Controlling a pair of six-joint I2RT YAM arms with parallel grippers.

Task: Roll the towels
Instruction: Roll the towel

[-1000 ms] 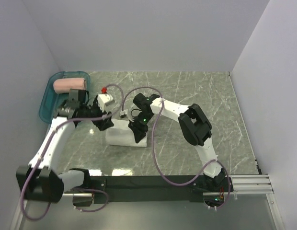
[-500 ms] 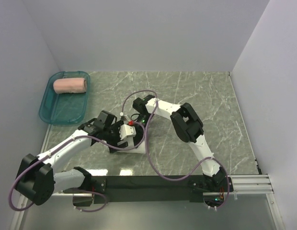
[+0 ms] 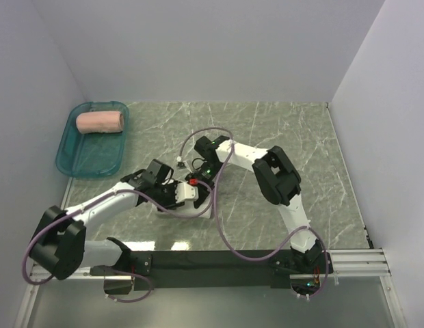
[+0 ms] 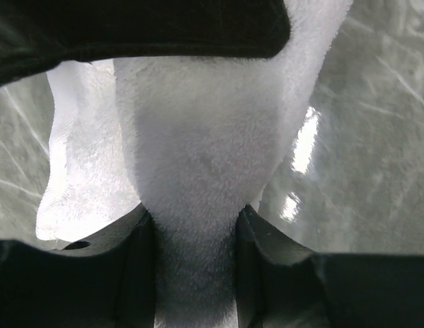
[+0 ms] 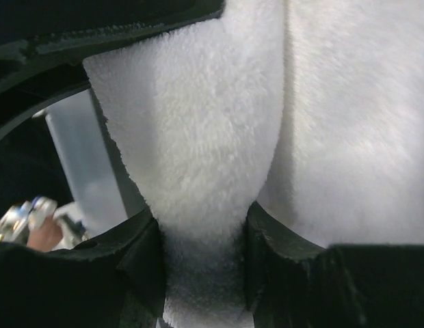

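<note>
The white towel [image 3: 197, 210] lies bunched on the marble table, mostly covered by both grippers. My left gripper [image 3: 180, 195] comes in from the left and is shut on a thick fold of the white towel [image 4: 198, 157], with the cloth squeezed between its fingers [image 4: 138, 273]. From the far side, my right gripper [image 3: 198, 183] is shut on another fold of the same towel [image 5: 198, 137], pinched between its fingers [image 5: 280, 260]. The salmon-pink towel [image 3: 100, 121] lies rolled up in the teal tray [image 3: 75, 154], away from both grippers.
The teal tray sits at the far left, close to the left wall. Cables [image 3: 219, 225] loop from both arms above the marble table [image 3: 280, 130]. White walls close in the table on three sides.
My left arm swung from beside the tray down to the white towel, and its jaws closed on a fold. The right gripper stayed on the towel, shifting only slightly.
</note>
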